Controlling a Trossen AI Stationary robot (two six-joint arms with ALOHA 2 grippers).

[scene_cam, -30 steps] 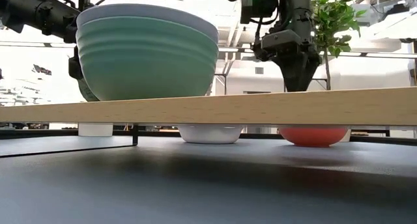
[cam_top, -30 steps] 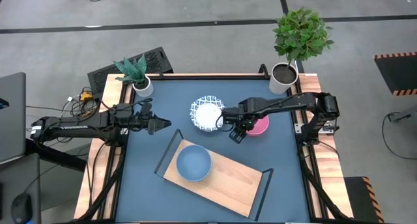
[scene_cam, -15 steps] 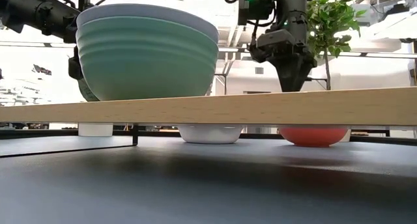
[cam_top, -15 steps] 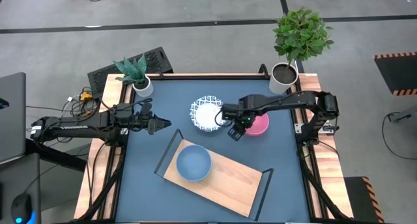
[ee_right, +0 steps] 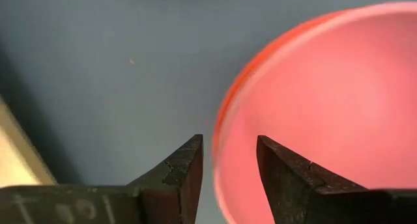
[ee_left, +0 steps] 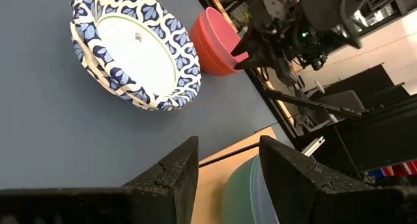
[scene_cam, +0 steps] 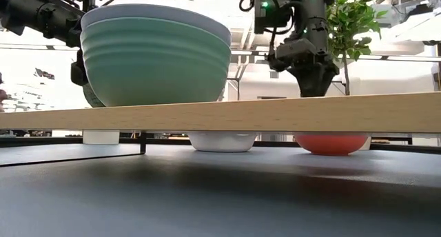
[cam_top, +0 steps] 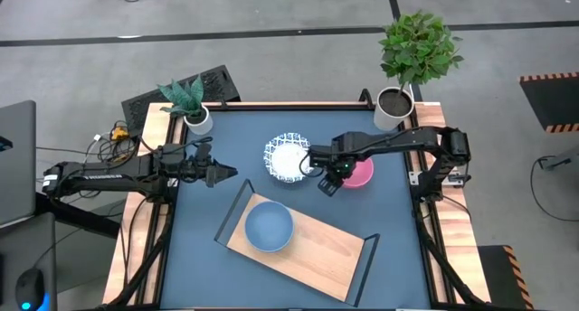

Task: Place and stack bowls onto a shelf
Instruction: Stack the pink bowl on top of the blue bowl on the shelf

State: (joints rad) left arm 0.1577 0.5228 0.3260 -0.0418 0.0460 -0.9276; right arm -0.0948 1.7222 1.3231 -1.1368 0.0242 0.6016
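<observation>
A: Where's the pink-red bowl [cam_top: 362, 173]?

B: On the dark blue tabletop [cam_top: 389, 216], mouth up, right of the white bowl with blue patterned rim [cam_top: 288, 157] and near it. Not on the shelf [cam_top: 312, 248]. In the low view it shows under the board's edge [scene_cam: 331, 143], next to the white one [scene_cam: 222, 140].

A: Right gripper [cam_top: 329, 181]?

B: At the pink-red bowl's left rim, pointing down. Right wrist view: the two dark fingers [ee_right: 186, 168] straddle the rim [ee_right: 225, 129], one outside over the table, one inside the bowl. Jaws are partly apart with the rim between them. They're not gripping it yet.

A: Shelf orientation?

B: Long axis runs diagonally, from upper left near the table centre down to lower right toward the front edge. Black frame ends at both short sides.

A: What's on it?

B: One stack at its upper-left end: teal-green bowl [scene_cam: 155, 68] with a light blue bowl nested in it, rim just showing on top [scene_cam: 155, 13]. Both mouth up.

A: Left arm?

B: Left gripper [cam_top: 220, 174] hovers over the table's left side, pointing right toward the white bowl. Fingers [ee_left: 176, 168] stand apart, nothing between them.

A: Anything else?

B: Two potted plants at the back corners: small one left [cam_top: 190, 103], tall one right [cam_top: 407, 62].
</observation>
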